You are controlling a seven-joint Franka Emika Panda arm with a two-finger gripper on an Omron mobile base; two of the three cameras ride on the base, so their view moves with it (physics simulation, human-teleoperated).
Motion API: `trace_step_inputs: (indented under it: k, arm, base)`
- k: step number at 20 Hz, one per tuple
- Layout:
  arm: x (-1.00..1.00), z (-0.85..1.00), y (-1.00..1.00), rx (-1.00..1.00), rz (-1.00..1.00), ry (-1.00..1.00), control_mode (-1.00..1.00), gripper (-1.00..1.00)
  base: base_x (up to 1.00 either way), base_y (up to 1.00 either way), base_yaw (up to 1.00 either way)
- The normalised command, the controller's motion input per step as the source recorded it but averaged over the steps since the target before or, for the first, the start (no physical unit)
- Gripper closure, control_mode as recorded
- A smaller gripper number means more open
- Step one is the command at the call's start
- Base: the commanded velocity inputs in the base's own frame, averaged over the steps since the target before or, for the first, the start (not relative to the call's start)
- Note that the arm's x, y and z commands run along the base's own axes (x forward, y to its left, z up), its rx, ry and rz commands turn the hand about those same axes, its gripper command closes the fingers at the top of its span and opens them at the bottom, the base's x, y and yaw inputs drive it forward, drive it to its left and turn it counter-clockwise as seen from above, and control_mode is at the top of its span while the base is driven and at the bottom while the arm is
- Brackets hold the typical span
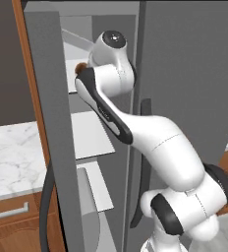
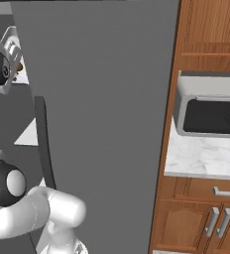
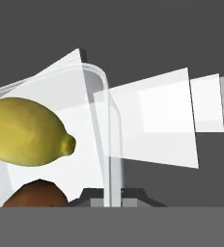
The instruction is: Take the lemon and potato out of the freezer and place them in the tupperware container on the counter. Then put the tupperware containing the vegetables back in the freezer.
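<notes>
Lemon (image 3: 29, 131), potato (image 3: 36, 197) inside tupperware container (image 3: 106, 144) (translucent wall), freezer (image 1: 52, 123) open.

— What carries the things?
— The tupperware container (image 3: 102, 120), seen close from the hand, with white freezer shelves (image 1: 89, 134) beyond it.
— And what lies in it?
— The lemon (image 3: 29, 131), with the potato (image 3: 36, 195) just beside it, near the pale rim.
</notes>
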Motion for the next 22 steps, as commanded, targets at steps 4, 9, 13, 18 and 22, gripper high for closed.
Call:
trace_step_inputs:
  k: [4, 9, 13, 18, 22]
  arm:
    - [0.67, -0.03, 0.17, 0.0, -0.03, 0.0, -1.0, 1.0]
    - [0.48, -0.06, 0.1, 0.0, -0.05, 0.0, -1.0, 1.0]
    - [0.52, -0.1, 0.06, 0.0, -0.07, 0.0, -1.0, 1.0]
    - [0.47, -0.16, 0.04, 0.0, -0.05, 0.0, -1.0, 1.0]
    - [0.31, -0.23, 0.11, 0.0, -0.02, 0.0, -1.0, -1.0]
  base:
    - [0.0, 0.0, 0.0]
    - [0.0, 0.0, 0.0]
    - [0.0, 0.0, 0.0]
    - [0.0, 0.0, 0.0]
    - [0.0, 0.0, 0.0]
